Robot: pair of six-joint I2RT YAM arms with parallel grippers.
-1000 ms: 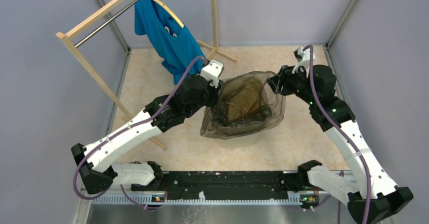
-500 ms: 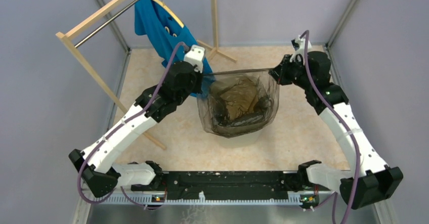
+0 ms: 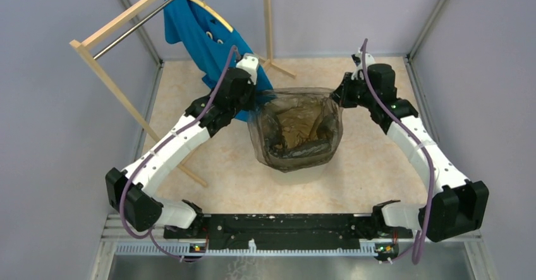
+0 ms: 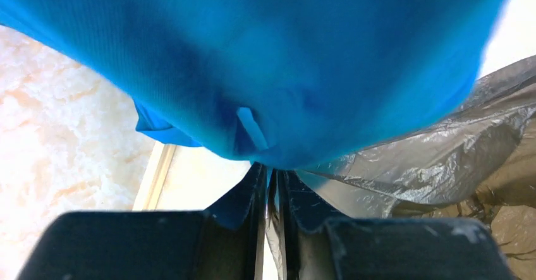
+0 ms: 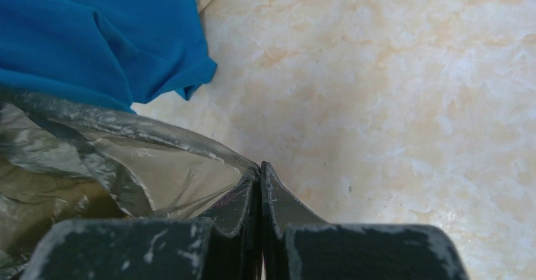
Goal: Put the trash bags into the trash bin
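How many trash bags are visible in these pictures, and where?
1. The dark trash bag hangs open over the bin, its rim pinched by the left gripper and the right gripper. Another folded inside would be hidden.

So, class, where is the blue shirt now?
Top view: the blue shirt hangs on the wooden clothes rack, rear left, just behind the left gripper.

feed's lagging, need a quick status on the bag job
Shut on bag: left gripper, right gripper. Bag stretched open over bin. Shirt hanging against left gripper.
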